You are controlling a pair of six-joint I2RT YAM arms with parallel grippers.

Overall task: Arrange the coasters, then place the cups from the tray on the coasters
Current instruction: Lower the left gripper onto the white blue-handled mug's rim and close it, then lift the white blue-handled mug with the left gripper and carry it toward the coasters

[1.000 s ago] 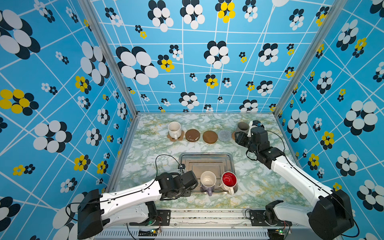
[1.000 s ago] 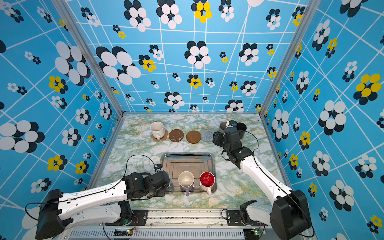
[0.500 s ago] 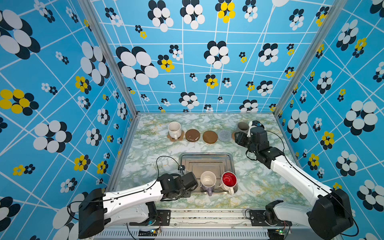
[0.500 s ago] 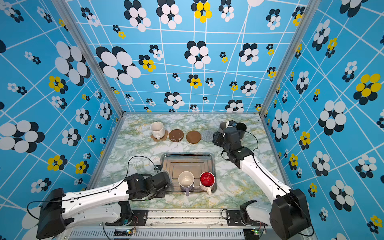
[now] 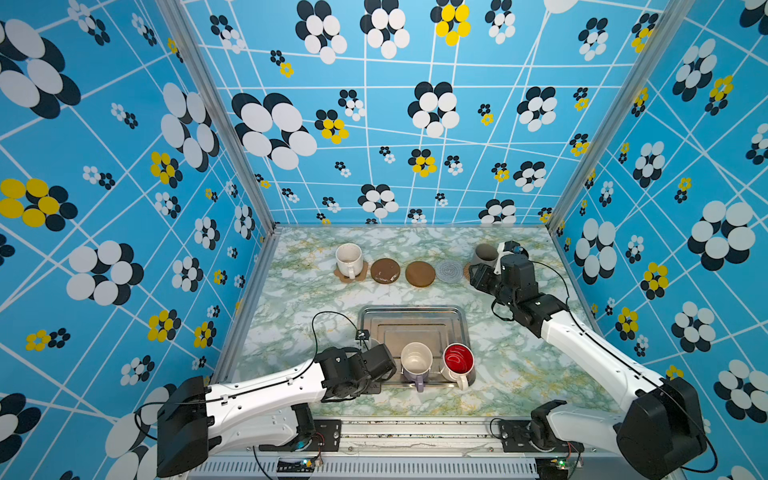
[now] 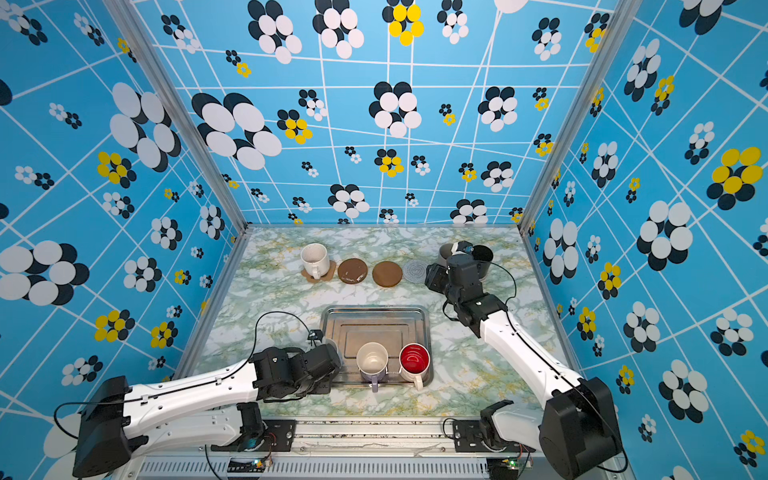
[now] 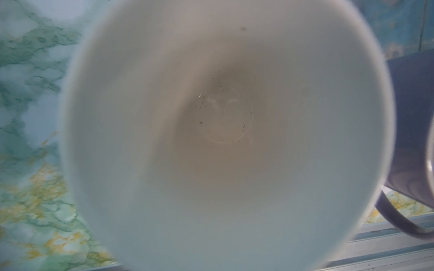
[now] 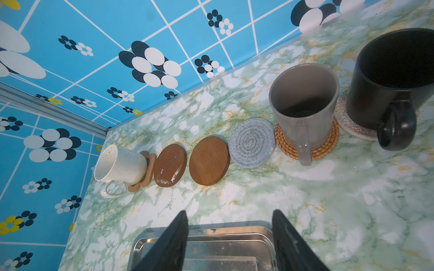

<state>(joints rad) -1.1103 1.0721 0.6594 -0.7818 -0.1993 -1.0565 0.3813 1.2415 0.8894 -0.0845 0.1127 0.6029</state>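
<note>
Hanging low at the lower left corner of the tray (image 5: 415,309) in both top views: the left tool (image 5: 380,365), right over a pale cup (image 7: 223,145). Wide, blurry cup mouth across nearly the whole left wrist view. Cannot tell whether clenched or released.

Just beside it, along the lower edge of the tray: a lilac cup (image 5: 415,361) and a white cup with red inside (image 5: 457,359), both upright.

Up at the right of the tabletop (image 5: 299,316): the right tool (image 8: 230,213), released, black fingers (image 8: 173,241) wide apart and empty, near the tall grey cup (image 5: 484,253).

Across the upper part of the tabletop, a row from left to right:
- cream cup (image 5: 348,257) on the paw coaster (image 5: 361,274)
- scratched brown round coaster (image 5: 385,271), bare
- plain brown round coaster (image 5: 420,273), bare
- grey woven coaster (image 5: 449,272), bare
- tall grey cup on the rattan coaster (image 8: 327,146)
- black cup (image 8: 394,77) on a white zigzag coaster (image 8: 347,124)
</note>
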